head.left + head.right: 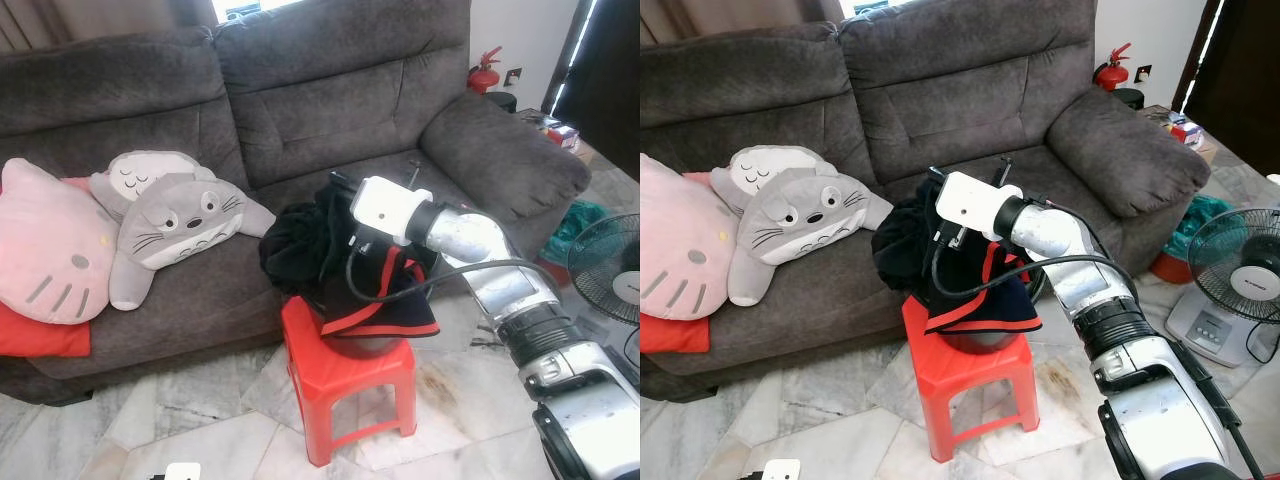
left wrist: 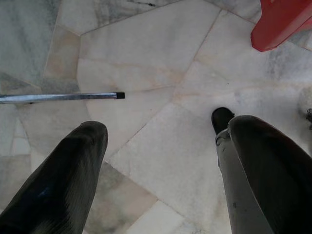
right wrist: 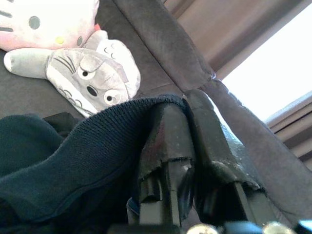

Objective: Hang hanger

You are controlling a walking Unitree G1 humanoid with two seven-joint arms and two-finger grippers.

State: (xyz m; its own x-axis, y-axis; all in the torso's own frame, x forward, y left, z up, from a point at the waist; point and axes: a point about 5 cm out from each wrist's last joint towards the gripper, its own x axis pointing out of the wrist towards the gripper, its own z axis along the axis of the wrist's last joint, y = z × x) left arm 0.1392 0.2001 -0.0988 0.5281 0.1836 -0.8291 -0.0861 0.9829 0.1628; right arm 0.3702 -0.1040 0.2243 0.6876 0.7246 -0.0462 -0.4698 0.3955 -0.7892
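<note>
R tool [image 3: 187, 105] reaches over the pile of dark clothes [image 1: 300, 245] heaped on the red stool [image 1: 350, 385], which stands on the marble floor [image 1: 200, 420] just in front of the grey sofa [image 1: 330, 90]. Its fingers [image 3: 168, 136] are pinched narrow w/ a fold of the navy knit fabric [image 3: 92, 151] caught against them, at the pile's top near the sofa seat edge. A red-trimmed black garment [image 1: 395, 300] drapes over the stool's front edge below the R wrist. The hanger itself can't be made out in the pile. L tool [image 2: 161, 161] hangs idle over the floor, fingers wide apart, near a stool leg and a metal rod [image 2: 58, 97]. Totoro plush [image 1: 180, 225] and pink cat cushion [image 1: 45, 250] lie at the sofa's L end.
</note>
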